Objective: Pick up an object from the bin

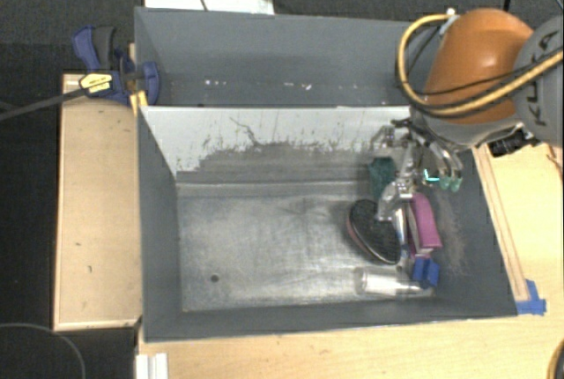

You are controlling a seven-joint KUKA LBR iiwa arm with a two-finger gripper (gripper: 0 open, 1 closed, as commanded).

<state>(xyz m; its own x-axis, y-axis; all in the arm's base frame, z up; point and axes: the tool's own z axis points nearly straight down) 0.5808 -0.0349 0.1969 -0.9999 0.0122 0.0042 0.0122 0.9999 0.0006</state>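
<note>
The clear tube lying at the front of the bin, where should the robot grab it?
The clear tube lies flat, running left to right, so come straight down and squeeze across its thin middle. A blue piece crowds its right end and a dark oval thing lies just behind, so aiming slightly left of middle is probably safest.

The grey metal bin (264,236) contains a small cluster of objects towards the right of the view. The gripper (390,211) sits low in this cluster, over the upper edge of a black oval disc with a reddish rim (370,236). A magenta rectangular block (426,223) lies just beside the gripper. A dark teal object (382,174) lies behind it. A small blue piece (425,271) and a clear cylindrical tube (383,283) lie nearest the front wall. The orange wrist cover (476,60) is above the bin's right side.
</note>
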